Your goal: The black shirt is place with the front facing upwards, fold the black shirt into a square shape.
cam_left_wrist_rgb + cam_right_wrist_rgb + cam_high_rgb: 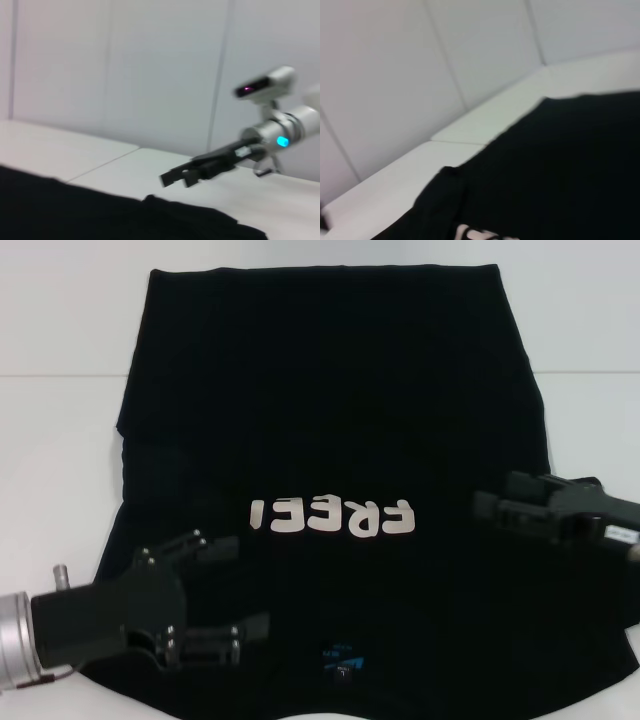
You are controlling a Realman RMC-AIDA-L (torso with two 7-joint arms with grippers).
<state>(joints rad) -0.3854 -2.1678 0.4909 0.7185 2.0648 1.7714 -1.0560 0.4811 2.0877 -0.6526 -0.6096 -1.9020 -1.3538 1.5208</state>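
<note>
Two rigid grippers, left [225, 590] spread wide, right [490, 506] also open, hover over the soft, flat black shirt [330, 410].

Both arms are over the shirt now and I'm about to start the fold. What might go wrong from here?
1. The left gripper hangs open above the black shirt near the collar; closing there may pinch both layers.
2. The right gripper is farther up the shirt than the left, so an uneven lift might skew the fold.
3. The shirt's near edge runs out of the head view, so slipping there would go unseen.
</note>
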